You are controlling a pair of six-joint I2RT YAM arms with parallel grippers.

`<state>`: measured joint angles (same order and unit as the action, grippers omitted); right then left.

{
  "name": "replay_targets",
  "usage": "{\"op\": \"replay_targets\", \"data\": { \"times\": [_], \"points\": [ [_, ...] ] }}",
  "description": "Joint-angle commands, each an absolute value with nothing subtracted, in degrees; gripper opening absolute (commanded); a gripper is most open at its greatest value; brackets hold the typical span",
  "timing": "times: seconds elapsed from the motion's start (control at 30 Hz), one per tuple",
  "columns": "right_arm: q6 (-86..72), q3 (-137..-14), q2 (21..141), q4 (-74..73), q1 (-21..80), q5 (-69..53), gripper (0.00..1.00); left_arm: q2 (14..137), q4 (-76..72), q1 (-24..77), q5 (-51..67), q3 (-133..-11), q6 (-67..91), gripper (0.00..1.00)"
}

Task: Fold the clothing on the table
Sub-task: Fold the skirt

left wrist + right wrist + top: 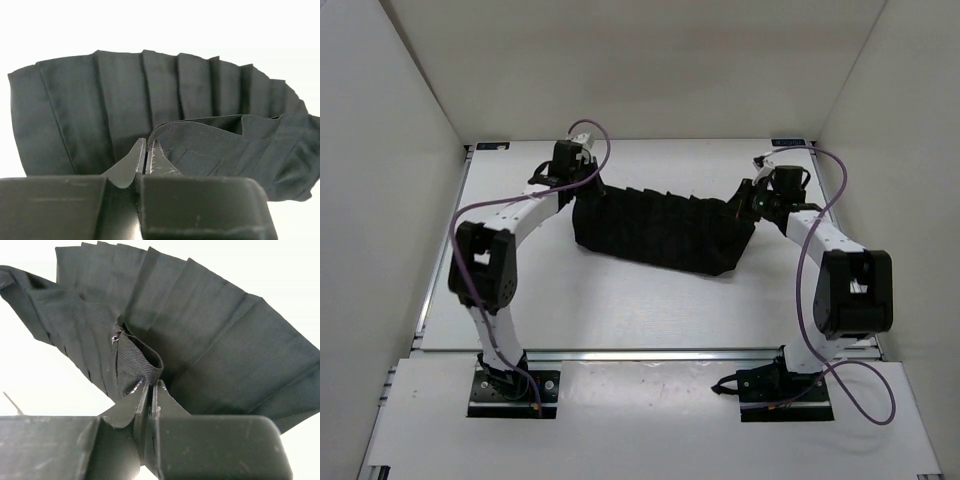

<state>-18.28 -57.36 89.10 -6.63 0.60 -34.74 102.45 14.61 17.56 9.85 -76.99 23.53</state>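
Top external view gives you the clothing (660, 228), a black pleated garment, stretched as a wrinkled band across the far half of the white counter (620, 310). It runs between your two arms, and each end meets one wrist. On the left wrist view, your left fingers (131, 165) are pressed together on a stitched edge of the fabric, with the pleats standing in a row behind it. On the right wrist view, your right fingers (131, 402) are pinched tight on a bunched fold of ribbed band, with the pleats fanning out above and to both sides.
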Motion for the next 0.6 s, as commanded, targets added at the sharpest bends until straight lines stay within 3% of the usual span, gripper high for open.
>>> {"op": "replay_targets", "data": {
  "times": [0.0,0.43,0.57],
  "points": [
    [-15.2,-61.78,94.55,-4.49,0.09,-35.77,0.0,110.36,17.39,17.49,9.05,-84.8,21.98,0.0],
    [-13.19,-76.9,108.98,-9.05,-1.06,-34.8,0.0,124.01,20.47,16.35,6.42,-101.77,22.5,0.0],
    [-12.48,-79.18,111.35,-11.07,-0.44,-33.67,0.0,127.61,21.18,16.08,7.2,-105.81,22.68,0.06]
  ]
}}
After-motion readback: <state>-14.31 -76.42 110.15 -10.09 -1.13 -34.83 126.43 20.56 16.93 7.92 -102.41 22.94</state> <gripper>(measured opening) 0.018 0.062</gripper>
